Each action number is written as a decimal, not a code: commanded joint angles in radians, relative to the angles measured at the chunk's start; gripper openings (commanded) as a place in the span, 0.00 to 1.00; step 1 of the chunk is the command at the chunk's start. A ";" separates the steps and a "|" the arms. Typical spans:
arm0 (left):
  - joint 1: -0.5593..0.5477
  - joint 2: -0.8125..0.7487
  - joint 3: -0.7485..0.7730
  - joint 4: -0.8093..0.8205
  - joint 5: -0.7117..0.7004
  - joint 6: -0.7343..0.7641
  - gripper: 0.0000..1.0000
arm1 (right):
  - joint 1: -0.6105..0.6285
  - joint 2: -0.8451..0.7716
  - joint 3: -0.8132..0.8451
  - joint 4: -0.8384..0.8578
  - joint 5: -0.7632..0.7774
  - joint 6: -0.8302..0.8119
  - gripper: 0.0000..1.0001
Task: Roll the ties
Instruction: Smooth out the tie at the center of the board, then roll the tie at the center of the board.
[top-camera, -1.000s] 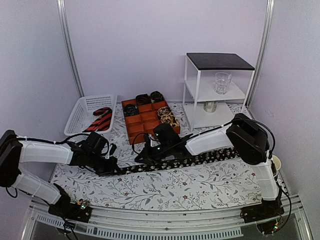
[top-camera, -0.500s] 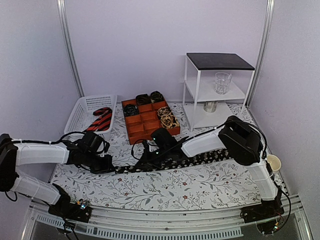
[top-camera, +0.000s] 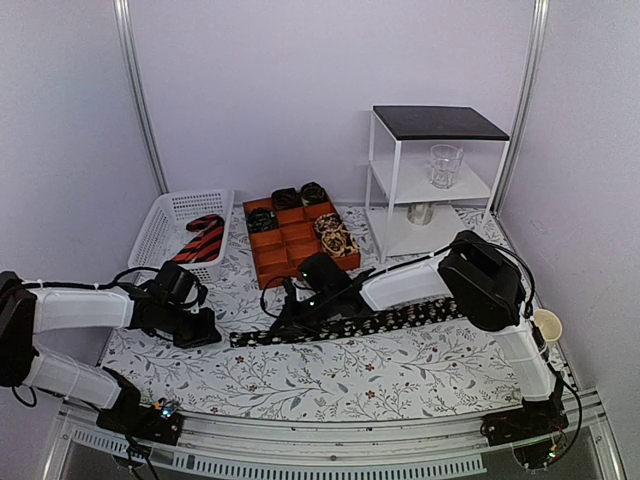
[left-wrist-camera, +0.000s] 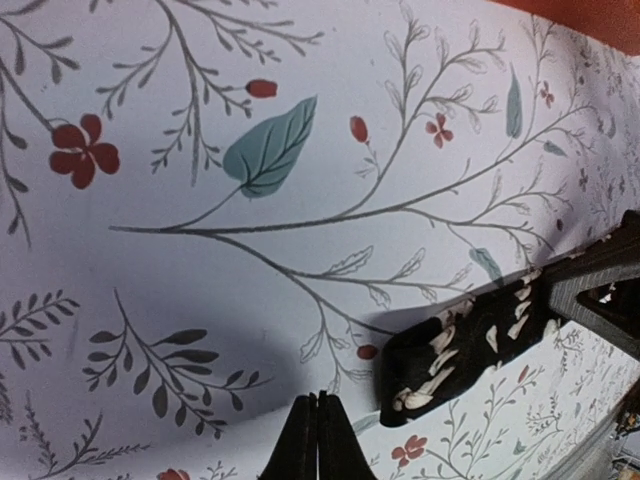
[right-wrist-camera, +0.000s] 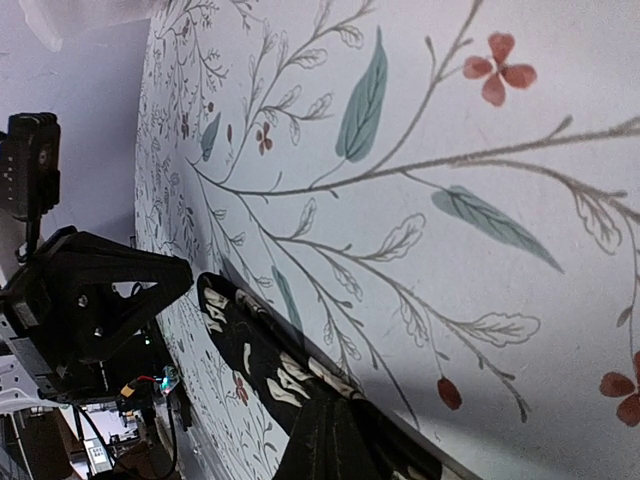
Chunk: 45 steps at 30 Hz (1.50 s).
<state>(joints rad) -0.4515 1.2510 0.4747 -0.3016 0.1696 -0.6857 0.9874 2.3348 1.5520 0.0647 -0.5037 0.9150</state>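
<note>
Table layout: a floral cloth (top-camera: 330, 378) covers the work surface. One long black tie (top-camera: 400, 318) with pale marks lies flat and unrolled across the middle of the cloth, running from in front of the left arm toward the right side.

Left gripper (top-camera: 212, 336): low over the cloth, just beyond the tie's left end. In the left wrist view its fingers (left-wrist-camera: 318, 440) meet with no gap and hold nothing. The tie's squared end (left-wrist-camera: 460, 345) lies near them but apart.

Right gripper (top-camera: 280, 327): reaches across to the left part of the tie. In the right wrist view the closed fingers (right-wrist-camera: 330, 425) come down onto the tie (right-wrist-camera: 250, 345), and the fabric passes under the tips. Whether fabric is pinched between the tips or only pressed to the cloth cannot be told.

Storage, far side of the table:
- Orange tray (top-camera: 272, 262) with square compartments. Five coils (top-camera: 335, 232) sit in its rear and right compartments; the others are bare.
- White basket (top-camera: 152, 232) left of the tray. A red-and-black striped tie (top-camera: 200, 240) lies loose inside it.

White shelf (top-camera: 395, 185), right of the tray, carries a glass (top-camera: 445, 165) on its middle level. A paper cup (top-camera: 548, 325) stands at the right edge, beside the right arm.
</note>
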 joint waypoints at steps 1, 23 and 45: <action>0.011 0.043 -0.025 0.079 0.066 -0.007 0.02 | 0.004 -0.060 0.056 -0.096 0.033 -0.045 0.00; 0.040 0.043 -0.117 0.186 0.127 -0.042 0.05 | 0.059 0.132 0.180 -0.129 -0.017 0.034 0.00; 0.035 0.025 -0.172 0.500 0.425 -0.149 0.01 | 0.060 0.091 0.131 -0.086 0.005 0.042 0.00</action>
<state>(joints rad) -0.4206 1.2877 0.3065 0.0818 0.4881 -0.7887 1.0397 2.4218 1.7172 -0.0311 -0.5076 0.9535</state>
